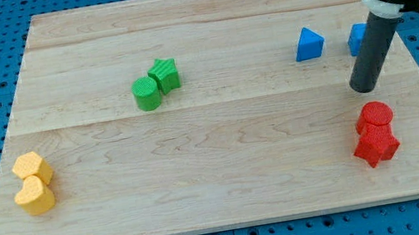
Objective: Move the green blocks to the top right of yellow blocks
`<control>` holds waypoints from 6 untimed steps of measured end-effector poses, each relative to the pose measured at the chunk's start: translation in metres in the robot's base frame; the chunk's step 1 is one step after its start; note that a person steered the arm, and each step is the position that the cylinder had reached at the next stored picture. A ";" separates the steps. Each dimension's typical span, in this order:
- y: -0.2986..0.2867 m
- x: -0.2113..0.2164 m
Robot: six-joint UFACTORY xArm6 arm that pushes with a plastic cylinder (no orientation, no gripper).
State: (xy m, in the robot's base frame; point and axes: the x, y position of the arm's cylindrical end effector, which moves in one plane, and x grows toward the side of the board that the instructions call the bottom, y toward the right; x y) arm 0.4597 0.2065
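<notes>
A green cylinder (147,94) and a green star (165,75) touch each other left of the board's middle, toward the view's top. A yellow hexagon (33,168) and a yellow heart (35,196) sit together at the view's bottom left. My tip (364,89) is at the view's right, far from the green and yellow blocks, just above the red blocks and below a blue block.
A blue triangle (309,43) and a second blue block (358,37), partly hidden by the rod, lie at the top right. A red cylinder (375,116) and a red star (376,144) sit at the bottom right. The wooden board (229,190) lies on a blue pegboard.
</notes>
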 end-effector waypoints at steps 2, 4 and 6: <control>-0.119 -0.015; -0.205 -0.088; -0.359 -0.081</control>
